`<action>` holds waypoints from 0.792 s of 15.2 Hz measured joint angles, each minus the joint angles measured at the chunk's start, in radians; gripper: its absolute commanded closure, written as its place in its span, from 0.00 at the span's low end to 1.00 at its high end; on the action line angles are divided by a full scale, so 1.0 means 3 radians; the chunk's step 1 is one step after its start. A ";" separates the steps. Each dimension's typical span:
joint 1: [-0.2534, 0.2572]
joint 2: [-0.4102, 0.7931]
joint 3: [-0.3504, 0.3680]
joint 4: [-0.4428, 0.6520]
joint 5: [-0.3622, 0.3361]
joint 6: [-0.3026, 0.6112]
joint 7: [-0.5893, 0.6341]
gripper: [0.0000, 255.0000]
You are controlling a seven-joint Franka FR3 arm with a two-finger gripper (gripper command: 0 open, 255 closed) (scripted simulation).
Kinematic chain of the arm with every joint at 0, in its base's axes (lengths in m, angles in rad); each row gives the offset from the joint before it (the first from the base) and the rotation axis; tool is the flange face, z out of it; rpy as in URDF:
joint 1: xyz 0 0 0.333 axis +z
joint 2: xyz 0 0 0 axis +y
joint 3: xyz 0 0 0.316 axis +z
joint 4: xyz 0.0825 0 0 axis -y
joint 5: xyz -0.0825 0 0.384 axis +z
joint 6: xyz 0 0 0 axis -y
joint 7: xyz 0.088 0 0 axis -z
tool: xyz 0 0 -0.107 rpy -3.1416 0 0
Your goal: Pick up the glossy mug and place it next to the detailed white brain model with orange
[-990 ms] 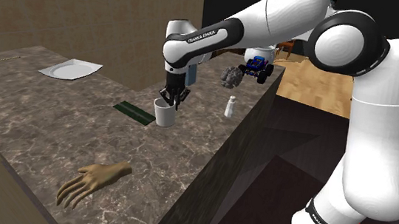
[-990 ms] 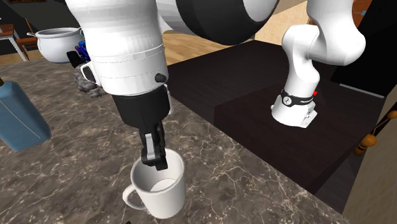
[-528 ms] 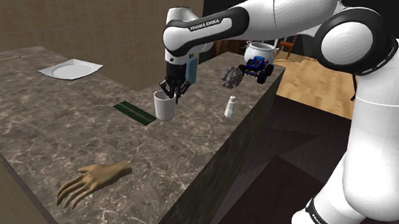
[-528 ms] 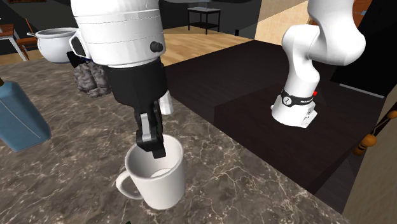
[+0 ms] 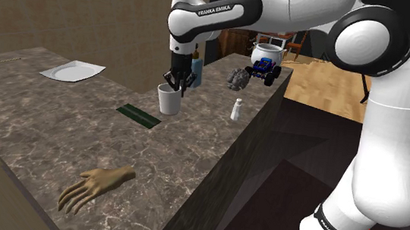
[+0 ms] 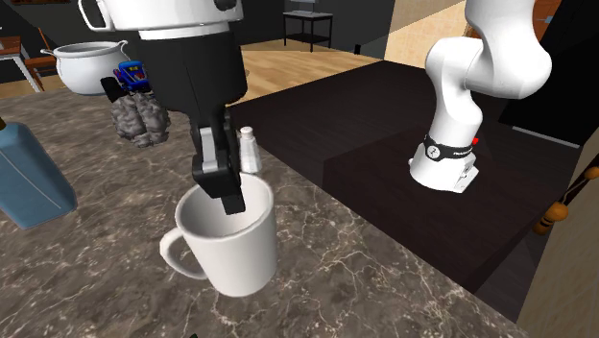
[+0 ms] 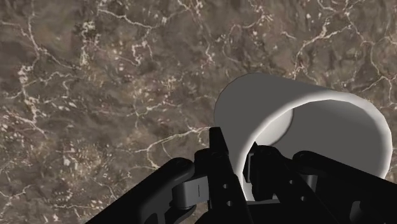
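A plain white glossy mug [image 5: 169, 100] [image 6: 235, 247] [image 7: 305, 124] hangs a little above the dark marble counter [image 5: 35, 126], handle toward the second exterior view's left. My black gripper [image 5: 177, 82] [image 6: 223, 188] [image 7: 245, 167] is shut on its rim, one finger inside the cup and one outside. The brain model [image 5: 237, 78] [image 6: 140, 119] is a grey lumpy shape at the counter's far end, beyond the mug toward the shoulder view's right, apart from it.
A small white shaker [image 5: 236, 110] [image 6: 249, 151] stands near the counter's edge between mug and brain model. A blue toy truck [image 5: 264, 68], a white pot [image 5: 267, 50] and a blue bottle [image 6: 29, 173] are nearby. A dark green strip [image 5: 136, 114], white plate [image 5: 72, 70] and hand model [image 5: 94, 186] lie on the counter.
The gripper has risen with the mug clasped in it, lifting the mug off the counter and carrying it slightly toward the far end.
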 measured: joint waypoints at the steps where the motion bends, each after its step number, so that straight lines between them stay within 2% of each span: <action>1: 0.0001 0.0004 0.0000 0.0051 -0.0001 -0.0047 0.0005 1.00; 12: -0.0001 -0.0017 0.0001 0.0518 -0.0007 -0.0533 0.0038 1.00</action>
